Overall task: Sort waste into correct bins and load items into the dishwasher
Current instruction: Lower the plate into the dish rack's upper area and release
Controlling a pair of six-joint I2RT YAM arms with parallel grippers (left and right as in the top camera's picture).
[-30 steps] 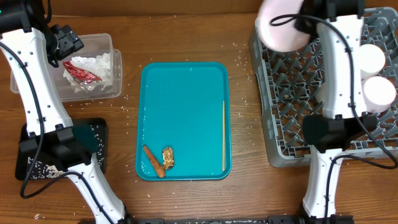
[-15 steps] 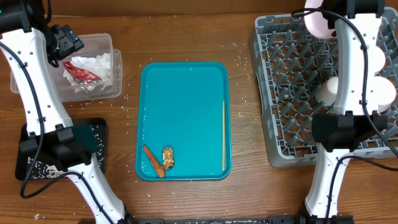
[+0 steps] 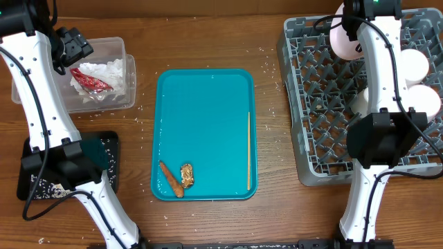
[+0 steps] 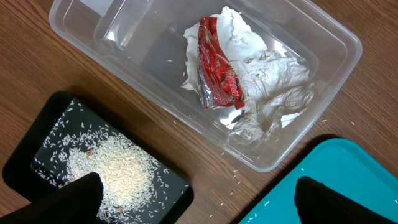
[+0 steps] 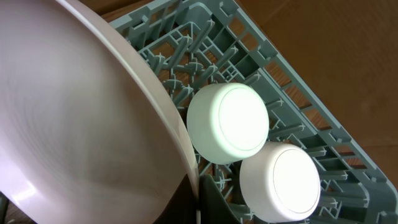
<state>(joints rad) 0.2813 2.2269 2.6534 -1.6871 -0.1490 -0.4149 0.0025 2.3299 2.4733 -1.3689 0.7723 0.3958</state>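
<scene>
My right gripper is shut on the rim of the large pinkish-white plate. It holds the plate tipped on edge over the back of the grey dishwasher rack. Two white bowls lie upside down in the rack, and a small cup shows beside my right arm. My left gripper hangs open above the clear tub. The tub holds the crumpled napkin and the red wrapper. Rice covers the black tray.
The teal tray lies mid-table with an orange carrot stick, a brown chunk and a thin wooden stick on it. Loose rice grains dot the wood around the tray and the tub.
The right arm has carried the plate from the rack's back left corner to the right and tipped it onto its edge over the rack. The left arm has not moved.
</scene>
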